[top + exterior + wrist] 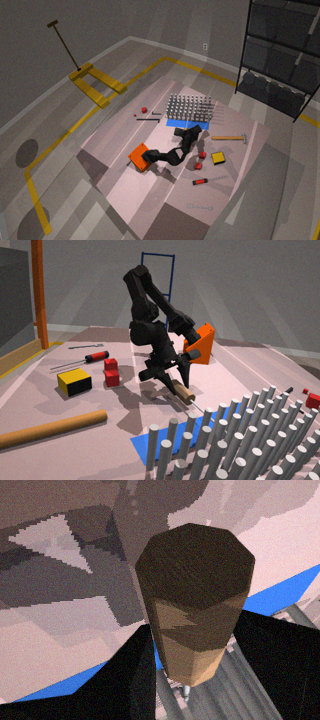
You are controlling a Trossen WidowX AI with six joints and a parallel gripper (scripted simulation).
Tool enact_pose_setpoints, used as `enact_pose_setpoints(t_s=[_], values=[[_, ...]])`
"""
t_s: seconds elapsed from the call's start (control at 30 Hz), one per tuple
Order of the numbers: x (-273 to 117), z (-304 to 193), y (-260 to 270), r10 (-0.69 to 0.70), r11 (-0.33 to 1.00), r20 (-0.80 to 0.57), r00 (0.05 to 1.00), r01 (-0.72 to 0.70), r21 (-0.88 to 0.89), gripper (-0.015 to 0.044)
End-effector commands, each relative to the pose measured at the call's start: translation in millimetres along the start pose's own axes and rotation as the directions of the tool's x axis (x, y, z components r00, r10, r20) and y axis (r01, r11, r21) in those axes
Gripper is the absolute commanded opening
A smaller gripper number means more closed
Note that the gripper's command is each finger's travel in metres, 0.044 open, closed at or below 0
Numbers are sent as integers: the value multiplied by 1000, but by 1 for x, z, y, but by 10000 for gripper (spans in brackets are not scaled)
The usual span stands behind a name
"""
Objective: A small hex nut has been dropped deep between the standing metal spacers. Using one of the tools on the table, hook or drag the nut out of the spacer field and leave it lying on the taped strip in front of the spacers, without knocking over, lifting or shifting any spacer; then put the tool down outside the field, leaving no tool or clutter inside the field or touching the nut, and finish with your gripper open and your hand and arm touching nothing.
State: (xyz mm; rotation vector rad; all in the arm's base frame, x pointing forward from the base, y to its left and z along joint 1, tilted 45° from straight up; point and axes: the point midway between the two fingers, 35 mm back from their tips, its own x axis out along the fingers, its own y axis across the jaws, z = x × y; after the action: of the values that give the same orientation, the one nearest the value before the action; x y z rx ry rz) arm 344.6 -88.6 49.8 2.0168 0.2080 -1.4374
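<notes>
My gripper point(182, 391) point(190, 625) is shut on the wooden handle point(184, 392) point(197, 630) of a tool, just in front of the blue taped strip point(175, 123) point(140, 444) point(65, 687). The tool's thin metal shaft point(200, 407) point(186, 692) slants down from the handle over the strip and in among the standing metal spacers point(189, 108) point(152, 444) point(250, 685). Its far end is hidden by the spacers. The spacers that show stand upright in close rows. The hex nut cannot be made out in any view.
A hammer point(227, 138) point(51, 428), yellow block point(218, 157) point(74, 376), red cubes point(202, 155) point(112, 378), screwdriver point(200, 181) point(96, 356) and wrench point(199, 206) point(86, 346) lie on the hammer's side. Black hooked rods point(147, 119) lie on the other side. An orange wedge point(139, 157) point(206, 348) stands behind my arm.
</notes>
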Motion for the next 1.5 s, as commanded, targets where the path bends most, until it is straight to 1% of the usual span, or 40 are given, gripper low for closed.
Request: enact_pose_setpoints(t_s=[0.0, 1.47], values=[[1, -5, 1, 5, 1000, -6, 1000, -5, 4, 0], [18, -31, 2, 6, 1000, -8, 1000, -6, 5, 0]])
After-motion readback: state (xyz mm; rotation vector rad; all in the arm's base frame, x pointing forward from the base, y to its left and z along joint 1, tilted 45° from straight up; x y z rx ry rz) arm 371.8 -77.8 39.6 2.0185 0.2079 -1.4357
